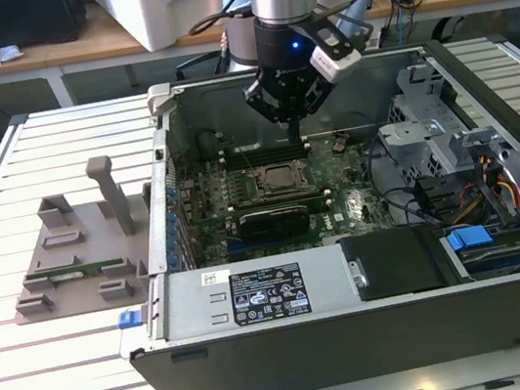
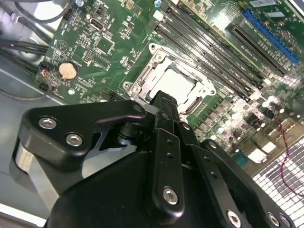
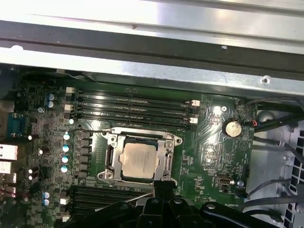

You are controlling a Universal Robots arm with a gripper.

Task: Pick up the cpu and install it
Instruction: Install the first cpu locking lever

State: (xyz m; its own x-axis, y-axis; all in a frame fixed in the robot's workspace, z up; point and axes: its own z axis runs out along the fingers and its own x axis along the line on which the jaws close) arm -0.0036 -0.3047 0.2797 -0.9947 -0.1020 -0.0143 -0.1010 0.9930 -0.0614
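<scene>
Gripper, fingers pinched together and empty, hangs over the socket edge; cpu lies flat inside, just beside the tips.

The exterior view looks down from high up and farther off. It sees over one edge of the white slatted tabletop and takes in the whole open black computer case. The two wrist cameras sit much closer, just behind the black end effector. They look down past it at the flat green circuit board. Both wrist views share the square silver cpu and the round silver coin battery, seen from different sides.
</scene>
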